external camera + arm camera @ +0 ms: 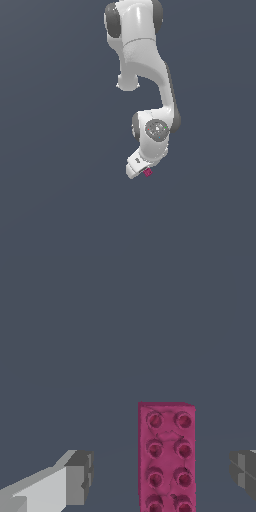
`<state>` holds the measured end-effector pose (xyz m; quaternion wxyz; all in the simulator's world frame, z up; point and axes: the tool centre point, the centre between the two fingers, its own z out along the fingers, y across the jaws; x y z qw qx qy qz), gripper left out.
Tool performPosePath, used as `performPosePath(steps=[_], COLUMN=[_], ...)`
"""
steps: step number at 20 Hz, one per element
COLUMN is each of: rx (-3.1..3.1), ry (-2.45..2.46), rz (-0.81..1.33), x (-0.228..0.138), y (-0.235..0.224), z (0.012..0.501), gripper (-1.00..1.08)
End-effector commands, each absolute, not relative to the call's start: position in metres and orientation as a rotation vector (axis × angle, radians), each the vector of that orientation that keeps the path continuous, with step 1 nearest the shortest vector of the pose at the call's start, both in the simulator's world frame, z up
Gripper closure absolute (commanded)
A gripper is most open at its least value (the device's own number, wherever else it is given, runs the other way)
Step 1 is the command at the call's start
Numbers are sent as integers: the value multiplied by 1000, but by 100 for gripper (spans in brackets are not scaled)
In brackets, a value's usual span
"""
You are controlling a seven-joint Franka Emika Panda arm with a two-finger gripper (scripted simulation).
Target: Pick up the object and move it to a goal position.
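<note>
Exterior view: the white arm (145, 75) reaches down, and the magenta toy brick (147, 172) peeks out at 4 o'clock of the gripper (137, 169).

Wrist view: the studded brick (166, 456) lies between the fingers (80, 476), which stand wide apart, touching neither.

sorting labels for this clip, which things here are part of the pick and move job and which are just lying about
Part of the job:
- pink brick
- gripper, open, fingers either side of the brick

Lying about:
- nothing else shows, only the bare grey floor
</note>
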<state>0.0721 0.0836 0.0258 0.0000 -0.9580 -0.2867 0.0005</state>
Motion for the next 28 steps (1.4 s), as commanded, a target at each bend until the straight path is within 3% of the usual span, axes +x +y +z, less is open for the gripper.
performPosePath(steps=[1, 6, 7, 20, 28], rx=[-3009, -3009, -3009, -3007, -2977], ry=[-903, -903, -903, -910, -1002], rz=[0, 0, 0, -1, -23], x=[72, 74, 74, 74, 76], y=[84, 84, 84, 83, 74], z=[16, 12, 12, 14, 46], gripper=[-92, -92, 108, 108, 108])
